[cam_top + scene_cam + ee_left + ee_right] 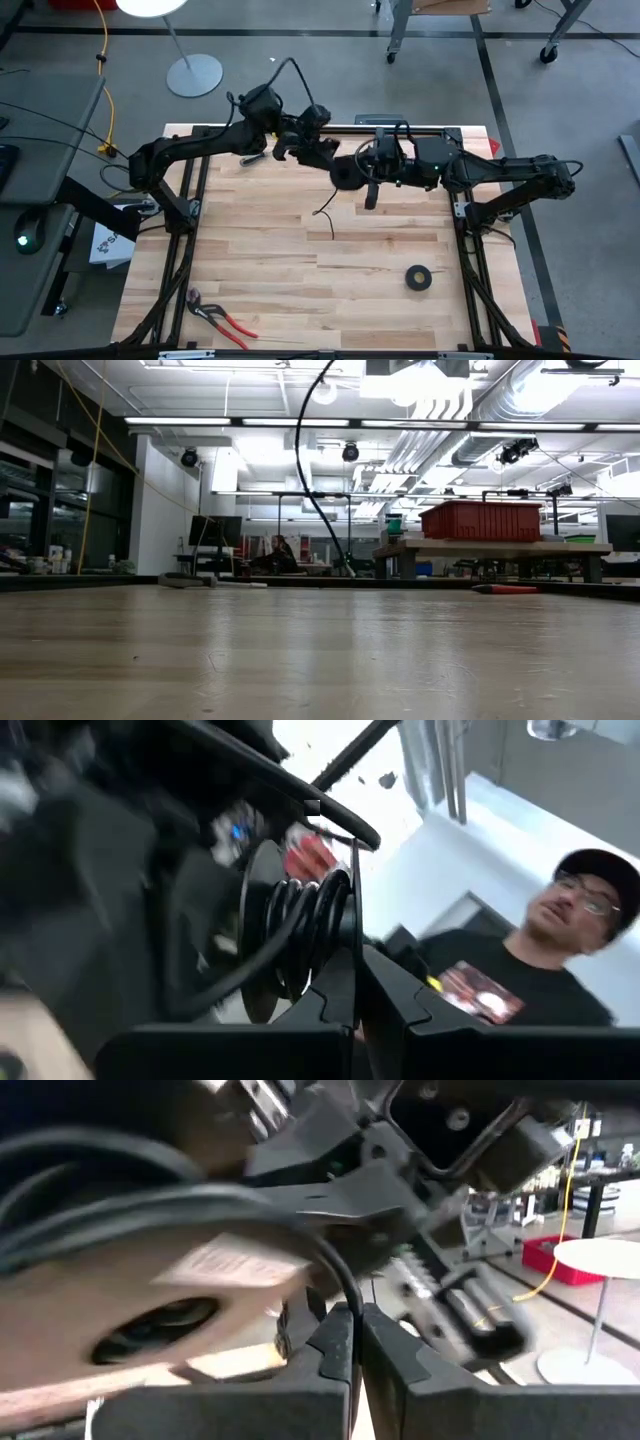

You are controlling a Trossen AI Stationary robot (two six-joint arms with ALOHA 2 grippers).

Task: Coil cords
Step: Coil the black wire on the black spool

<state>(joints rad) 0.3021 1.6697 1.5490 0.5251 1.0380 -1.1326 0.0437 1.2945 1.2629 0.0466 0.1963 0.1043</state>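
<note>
High view: both arms meet above the far middle of the wooden surface. The left gripper and right gripper hold a spool of black cord between them, and a thin tail of it hangs down to the boards. A tape roll and red-handled pliers lie well apart, nearer the front.

Low view: bare boards, a red-handled tool to the right and one black cable arcing overhead.

Left wrist view: the left jaws are closed on the thin rim of the spool, the cord wound in several tight loops; a person stands beyond.

Right wrist view: the right jaws are pinched shut on a single strand.

The cord looks light, limp and springy, so loops may slip loose; gripping across all the loops at once should hold best.
</note>
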